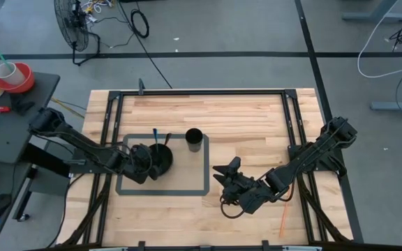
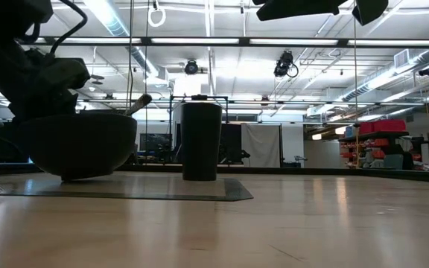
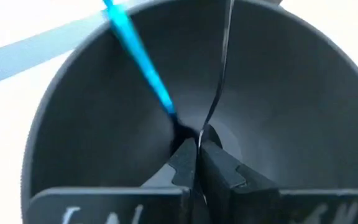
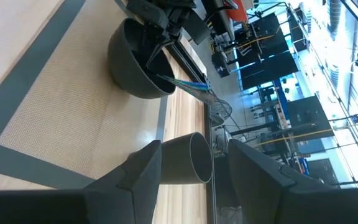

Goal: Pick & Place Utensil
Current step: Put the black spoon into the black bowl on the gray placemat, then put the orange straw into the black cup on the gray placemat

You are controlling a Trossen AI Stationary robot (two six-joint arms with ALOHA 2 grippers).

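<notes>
left gripper point(image 3: 197, 146) in dark bowl point(image 1: 160, 159), fingers clamped on thin black utensil point(image 3: 219, 74) | blue-handled utensil point(image 3: 138, 59) alongside | right gripper point(image 1: 227, 174) fingers apart, above bench point(image 1: 250, 118) near black cup point(image 1: 194, 139)

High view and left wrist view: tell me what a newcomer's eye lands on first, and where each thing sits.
First, the dark bowl near the middle of the grey-bordered mat, with the left gripper reaching inside it, shut on a thin black utensil beside a blue-handled utensil. Next, the black cup standing upright just right of the bowl. The right gripper waits open off the mat's right edge.
</notes>
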